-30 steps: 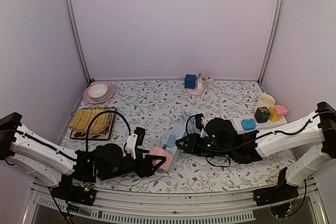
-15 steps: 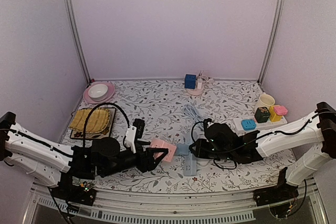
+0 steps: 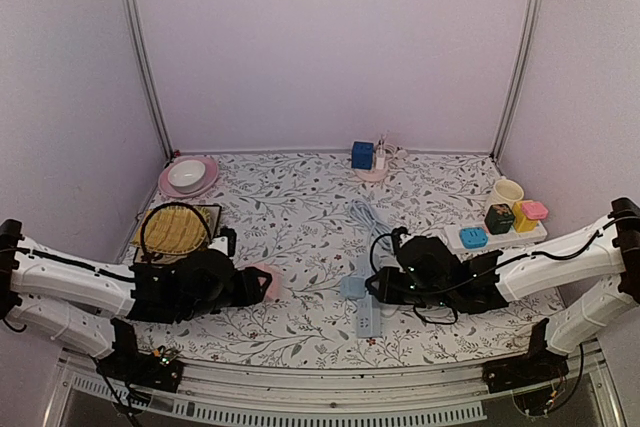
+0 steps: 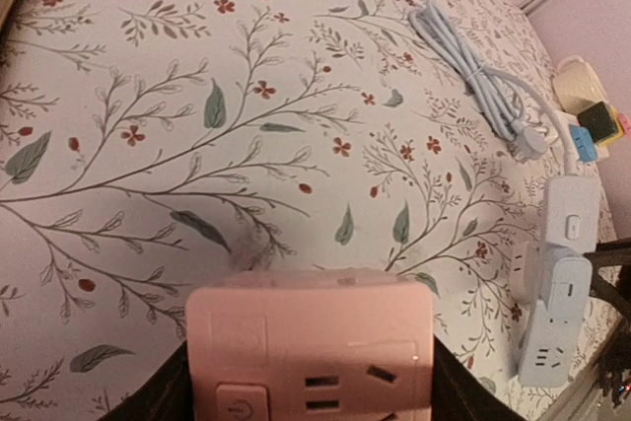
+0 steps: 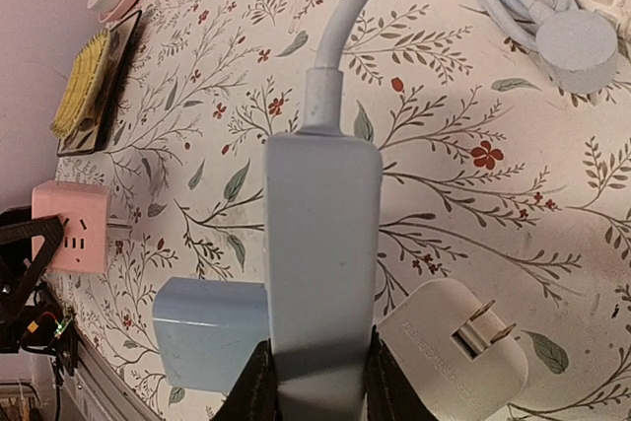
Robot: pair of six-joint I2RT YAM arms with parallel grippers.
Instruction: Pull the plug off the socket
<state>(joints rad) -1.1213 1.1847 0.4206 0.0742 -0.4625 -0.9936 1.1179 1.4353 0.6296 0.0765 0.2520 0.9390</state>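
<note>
My left gripper [image 3: 255,284] is shut on a pink cube plug adapter [image 3: 265,282], seen filling the bottom of the left wrist view [image 4: 311,352]. It is well apart from the pale blue power strip [image 3: 366,319]. My right gripper [image 3: 380,292] is shut on that strip [image 5: 320,253], its fingers [image 5: 251,386] pressing both long sides. A blue cube adapter [image 5: 210,332] and a white folding plug [image 5: 458,347] sit against the strip's sides. The pink adapter also shows in the right wrist view [image 5: 67,227], with its prongs bare.
The strip's white cable coil [image 3: 362,215] lies behind it. A bamboo mat on a black tray [image 3: 180,230] and a pink plate with a bowl [image 3: 188,176] sit at the left. A cup [image 3: 506,192] and a tray of coloured blocks [image 3: 497,230] are at the right.
My left gripper has drawn left with the pink adapter, away from the strip. My right gripper has shifted right and nearer with the strip, which now lies pointing toward the front edge.
</note>
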